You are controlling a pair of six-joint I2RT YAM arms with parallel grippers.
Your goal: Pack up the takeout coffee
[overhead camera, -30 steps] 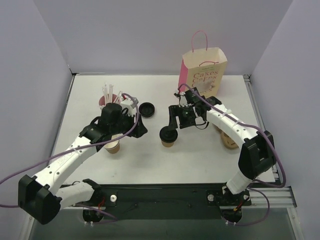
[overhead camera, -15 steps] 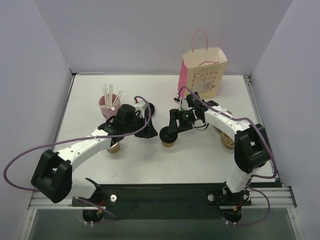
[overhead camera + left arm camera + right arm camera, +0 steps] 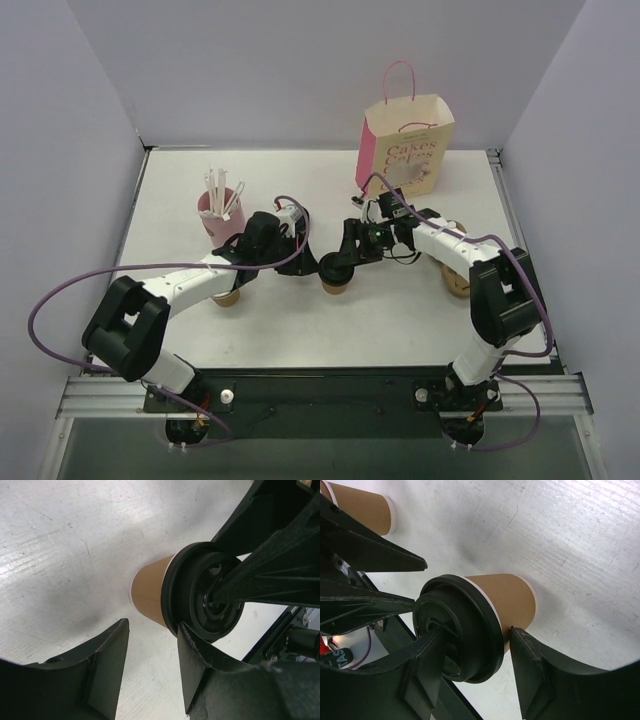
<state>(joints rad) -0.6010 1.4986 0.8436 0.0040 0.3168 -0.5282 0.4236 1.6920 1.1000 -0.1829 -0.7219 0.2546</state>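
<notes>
The takeout coffee, a brown paper cup with a black lid, stands mid-table. My right gripper is closing on it. In the right wrist view one finger lies across the lid top and the other presses the cup wall just under the rim. My left gripper is open at the cup's left. In the left wrist view the cup lies just beyond its fingertips, and one finger touches the lid's edge.
A lidless brown cup stands under the left arm and also shows in the right wrist view. A pink cup of white straws is behind it. A pink and cream paper bag stands at the back right. Brown cups lie at the right.
My left arm swung right and brought its open gripper up to the lidded cup. My right gripper shifted slightly left and down over the lid.
</notes>
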